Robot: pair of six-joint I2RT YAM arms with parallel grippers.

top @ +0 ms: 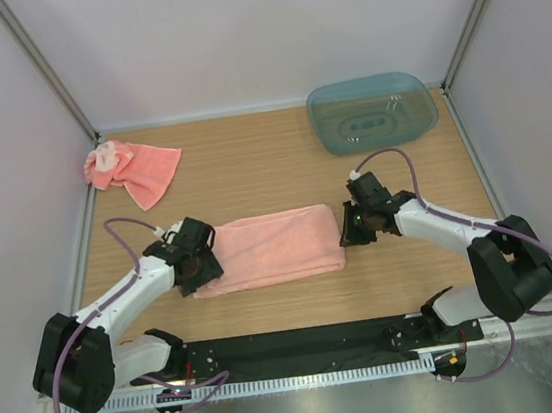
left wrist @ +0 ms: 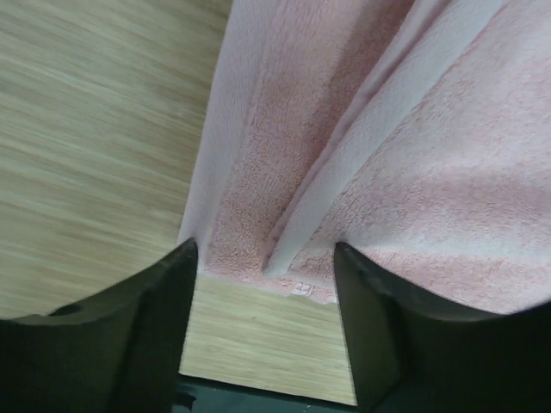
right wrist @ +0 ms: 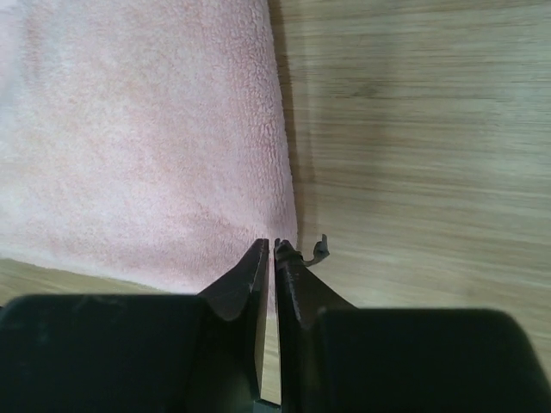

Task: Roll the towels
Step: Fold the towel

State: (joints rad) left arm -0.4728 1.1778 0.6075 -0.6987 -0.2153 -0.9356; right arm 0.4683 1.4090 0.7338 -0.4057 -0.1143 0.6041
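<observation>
Finding the folded towel lying across the middle of the worktop, running left to right as a long pink band between the two arms. Seeing, through the left wrist camera, the folded towel showing its layers as pale hems running away from the lens, with a small white tag sitting at the near hem. Seeing, through the right wrist camera, the folded towel filling the upper left as one smooth terry face, its right edge dropping toward the fingertips.

Noting the left gripper sitting at the band's left end, tilting down toward the cloth. Up close, finding the left gripper standing open, one finger on either side of the towel's end, with hem and bare wood showing in the gap and nothing being pinched.

Noting the right gripper sitting at the band's right end. Up close, finding the right gripper closing almost fully, only a dark slit showing between the fingers, the tips meeting the towel's near right corner; not being able to tell whether any cloth is caught between them.

Looking farther out: spotting the second towel lying crumpled in the far left corner of the worktop, well apart from both arms. Spotting a translucent blue-green tub sitting in the far right corner.
</observation>
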